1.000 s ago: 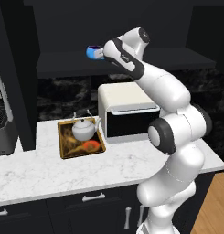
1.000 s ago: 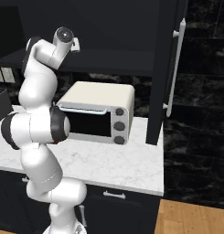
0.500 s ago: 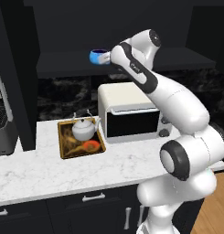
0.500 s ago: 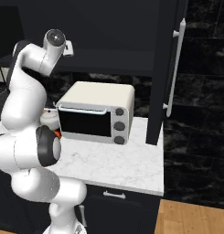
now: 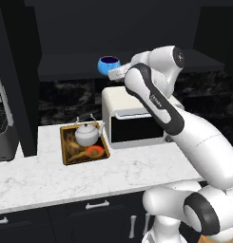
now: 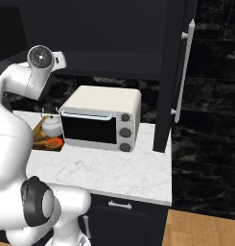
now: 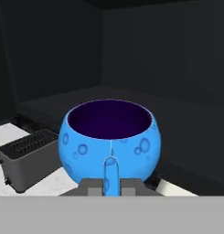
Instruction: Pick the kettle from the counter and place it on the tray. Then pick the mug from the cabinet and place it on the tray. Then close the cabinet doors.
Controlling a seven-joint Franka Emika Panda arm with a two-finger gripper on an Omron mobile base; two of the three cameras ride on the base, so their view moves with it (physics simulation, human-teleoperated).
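My gripper [image 5: 115,72] is shut on the side handle of the blue mug [image 5: 109,65], holding it upright in the air in front of the dark cabinet [image 5: 65,66] shelf, above the toaster oven's left end. In the hand view the mug [image 7: 111,137] sits just ahead, its handle pinched between the fingertips [image 7: 90,186]. The silver kettle [image 5: 87,134] stands on the wooden-rimmed tray [image 5: 64,148] on the marble counter [image 5: 89,180], below and left of the mug. Both cabinet doors stand open; the right one [image 6: 183,72] shows its long silver handle.
A white toaster oven [image 5: 132,118] stands right of the tray, directly under the arm. A grey slot toaster [image 7: 26,160] sits on the counter to the left. The left cabinet door [image 5: 18,80] hangs open beside the tray. Dark drawers [image 5: 96,206] run below the counter.
The arm has carried the mug out from the cabinet shelf, rightward and slightly down in the left base view. Kettle and tray have not moved.
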